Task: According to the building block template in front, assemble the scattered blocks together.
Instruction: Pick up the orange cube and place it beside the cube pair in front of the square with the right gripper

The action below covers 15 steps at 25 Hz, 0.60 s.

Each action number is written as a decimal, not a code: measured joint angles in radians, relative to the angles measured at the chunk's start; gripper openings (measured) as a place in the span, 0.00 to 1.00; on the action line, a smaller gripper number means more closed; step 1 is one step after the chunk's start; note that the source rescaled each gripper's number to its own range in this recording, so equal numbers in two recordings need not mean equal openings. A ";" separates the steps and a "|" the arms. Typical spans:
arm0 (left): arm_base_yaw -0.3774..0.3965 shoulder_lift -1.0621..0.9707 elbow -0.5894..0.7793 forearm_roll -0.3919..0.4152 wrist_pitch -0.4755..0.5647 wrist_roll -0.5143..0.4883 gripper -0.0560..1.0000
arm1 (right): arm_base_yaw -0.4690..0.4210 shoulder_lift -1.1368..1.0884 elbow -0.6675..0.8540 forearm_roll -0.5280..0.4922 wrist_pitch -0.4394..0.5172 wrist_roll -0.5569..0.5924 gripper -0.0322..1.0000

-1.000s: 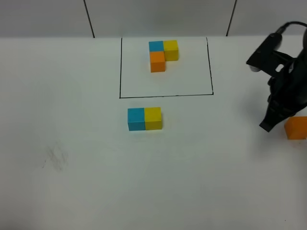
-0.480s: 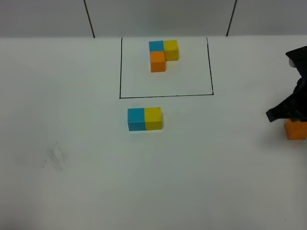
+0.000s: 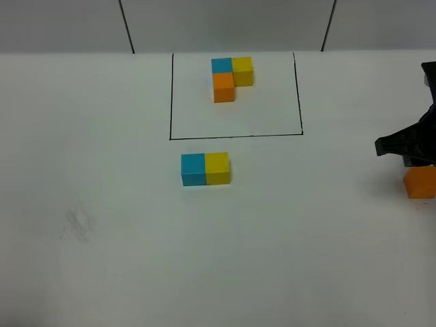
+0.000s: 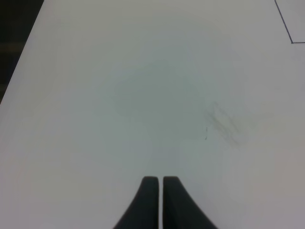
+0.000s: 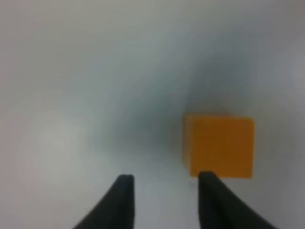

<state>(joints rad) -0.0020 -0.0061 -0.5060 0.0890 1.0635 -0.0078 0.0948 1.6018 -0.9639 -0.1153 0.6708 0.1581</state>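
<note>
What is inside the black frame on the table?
Inside the frame three cubes touch in an L: blue cube, yellow cube, orange cube. Nothing covers them; only their undersides are hidden.

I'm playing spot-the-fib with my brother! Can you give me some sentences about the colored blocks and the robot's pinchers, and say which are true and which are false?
1. The loose blue cube and the loose yellow cube touch side by side. True.
2. The loose orange cube is joined onto those two. False: it lies alone, far off to the right.
3. The left gripper is shut with nothing in it. True.
4. The right gripper is holding the loose orange cube. False: its jaws stand apart, and the cube lies just beyond one fingertip, not between them.
</note>
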 joint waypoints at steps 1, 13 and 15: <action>0.000 0.000 0.000 0.000 0.000 0.000 0.05 | 0.000 0.009 0.006 0.000 0.000 0.001 0.63; 0.000 0.000 0.000 0.000 0.000 0.000 0.05 | -0.014 0.081 0.008 -0.199 -0.043 0.120 0.91; 0.000 0.000 0.000 0.000 0.000 0.000 0.05 | -0.028 0.098 0.008 -0.214 -0.046 0.128 0.90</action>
<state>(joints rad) -0.0020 -0.0061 -0.5060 0.0890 1.0635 -0.0078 0.0670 1.6999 -0.9561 -0.3295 0.6247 0.2865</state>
